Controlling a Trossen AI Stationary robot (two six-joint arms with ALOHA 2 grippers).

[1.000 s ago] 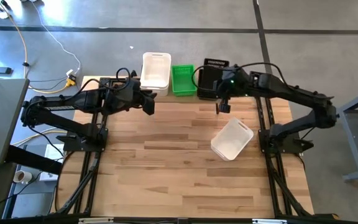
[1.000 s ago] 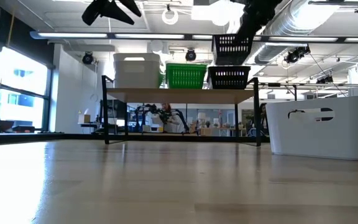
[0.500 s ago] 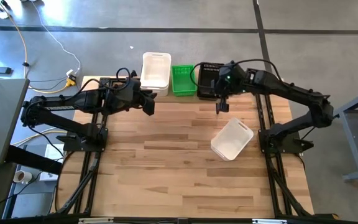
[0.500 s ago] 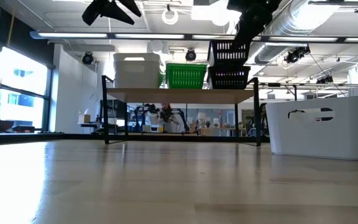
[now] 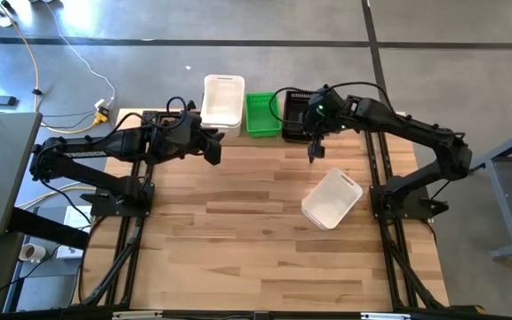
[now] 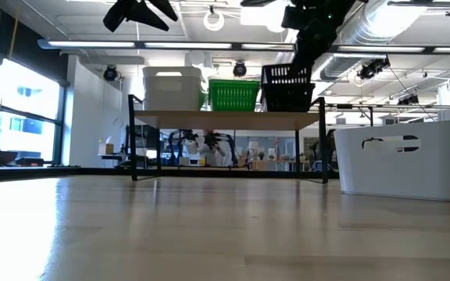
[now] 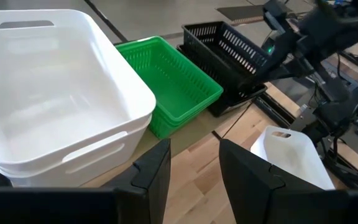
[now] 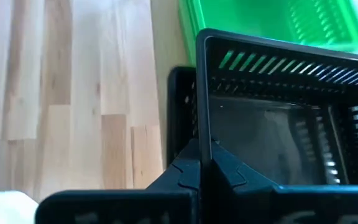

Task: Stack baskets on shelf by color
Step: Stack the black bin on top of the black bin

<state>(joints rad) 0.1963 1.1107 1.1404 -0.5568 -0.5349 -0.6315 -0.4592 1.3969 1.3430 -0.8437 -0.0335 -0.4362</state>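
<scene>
- While your right gripper [image 5: 312,133] pinches the near wall of a black mesh basket [image 7: 225,48] with its jaws closed on the rim, that basket sits tilted into the black stack at the shelf's right end, not yet seated level.
- Your left gripper [image 7: 194,171] hovers in front of the white stack, jaws partly apart and holding nothing.
- On the shelf [image 6: 225,119] you have, from the left arm's side to the right arm's: a white basket stack [image 5: 223,100], a green basket stack [image 5: 260,113], then the black ones.
- Done, by my reading: green and black look nearly complete; exact counts per stack cannot be told.
- Left: one white basket [image 5: 332,198] stands on the tabletop [image 5: 238,231], well apart from the shelf, near the right arm's base.
- Judgement: task is late-stage. Release the black basket once it is flat, then move the last white one onto the white stack.
</scene>
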